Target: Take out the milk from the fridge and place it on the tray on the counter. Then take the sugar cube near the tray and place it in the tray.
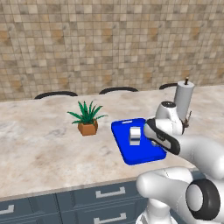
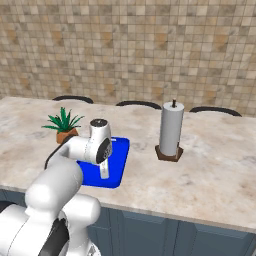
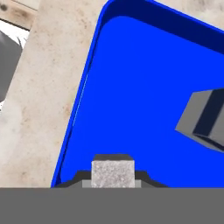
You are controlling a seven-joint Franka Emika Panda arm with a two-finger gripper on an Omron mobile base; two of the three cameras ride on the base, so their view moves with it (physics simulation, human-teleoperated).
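Hand view puts my gripper (image 3: 113, 179) low over the tray (image 3: 144, 78), its two dark tips pressed in on the sugar cube (image 3: 113, 173), which sits pinched between them as a speckled grey-white block. Beneath it lies the tray's flat blue floor, with the rounded corner and low rim running up the left and the counter (image 3: 52, 87) beyond that rim. At the right of this view a corner of the milk (image 3: 205, 116) shows, standing on the tray, well apart from the cube.

From the left base view I see the milk (image 1: 135, 135) upright near the middle of the tray (image 1: 127, 151), white with a band around it; my forearm crosses the tray's right side there and covers my fingers. That view also gives a potted plant (image 1: 87, 118) just left of the tray and a paper towel roll (image 1: 183, 97) behind my arm.

From the right base view the paper towel roll (image 2: 171, 131) stands clear on its holder, right of the tray (image 2: 117, 160); my wrist hides the carton there.

Counted: one tray, one carton, one cube, one plant, one roll.
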